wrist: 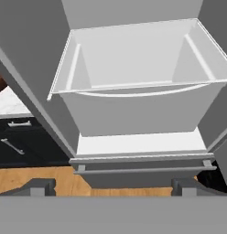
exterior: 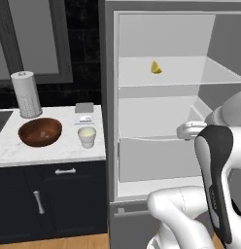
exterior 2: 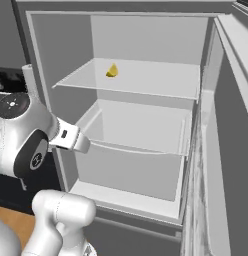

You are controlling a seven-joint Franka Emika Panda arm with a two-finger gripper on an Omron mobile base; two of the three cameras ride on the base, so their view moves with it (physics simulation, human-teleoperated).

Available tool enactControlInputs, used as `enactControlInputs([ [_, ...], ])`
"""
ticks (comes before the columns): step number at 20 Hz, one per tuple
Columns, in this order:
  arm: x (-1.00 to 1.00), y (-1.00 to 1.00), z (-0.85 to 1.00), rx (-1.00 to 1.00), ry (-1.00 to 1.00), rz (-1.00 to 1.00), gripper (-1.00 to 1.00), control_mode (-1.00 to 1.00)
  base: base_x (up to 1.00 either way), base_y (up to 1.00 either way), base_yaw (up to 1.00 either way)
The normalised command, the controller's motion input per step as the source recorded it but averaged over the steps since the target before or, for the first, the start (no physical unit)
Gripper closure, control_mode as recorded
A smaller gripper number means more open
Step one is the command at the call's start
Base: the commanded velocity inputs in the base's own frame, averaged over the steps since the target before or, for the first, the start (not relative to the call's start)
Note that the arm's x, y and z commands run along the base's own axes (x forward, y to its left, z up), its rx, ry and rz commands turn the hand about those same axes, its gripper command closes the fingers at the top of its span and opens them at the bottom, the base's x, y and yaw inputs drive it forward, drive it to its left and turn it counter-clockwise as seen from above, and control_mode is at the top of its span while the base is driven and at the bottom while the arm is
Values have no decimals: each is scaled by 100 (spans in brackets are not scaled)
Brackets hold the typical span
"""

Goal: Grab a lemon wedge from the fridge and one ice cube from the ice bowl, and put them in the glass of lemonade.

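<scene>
A: Fridge (exterior: 111, 121), item one: door swung wide, white shelves exposed, so I can reach straight in from where the base is parked.

B: Lemon wedge?

A: Lemon wedge (exterior: 156, 67), item two: one small yellow piece, alone on the upper shelf (exterior 2: 161, 80), toward the back and left of centre. In the right base view (exterior 2: 112, 71) it sits the same way, nothing touching it. I judge it was left in open shelf space so a pinch from the front can take it.

B: And the jaws?

A: Gripper (wrist: 113, 186), item three: jaws standing fully apart, nothing between them. The hand looks into the lower drawer (wrist: 133, 109), well below the wedge's shelf. I keep them wide because the wedge is not yet approached; the arm needs to rise first, in my judgement.

B: Tabletop contents?

A: Tabletop (exterior: 49, 151), left of the fridge. Ice bowl (exterior: 40, 132), reddish-brown, wide, with something pale inside that I cannot make out clearly. Glass of lemonade (exterior: 86, 136), just right of the bowl, apart from it, upright. Close pairing suits the later drops, I judge. Paper-towel roll (exterior: 26, 94) stands behind the bowl; a small grey block (exterior: 84, 107) lies behind the glass.

B: Status?

A: Nothing collected yet; both additions outstanding.
</scene>
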Motion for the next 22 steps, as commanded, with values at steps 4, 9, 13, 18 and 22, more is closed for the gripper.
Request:
enactControlInputs([
  [4, 0, 0, 0, 0, 0, 0, -100, 100, 13, -21, -20],
  [9, 0, 0, 0, 0, 0, 0, -100, 100, 16, -10, -18],
  [13, -8, 0, -2, 0, 0, -1, -100, -100, 3, 0, -7],
  [18, -8, 9, 18, 0, -8, 2, -100, -100, 0, 0, 0],
  [22, 1, 32, 40, 2, -10, 0, -100, -100, 0, 0, 0],
])
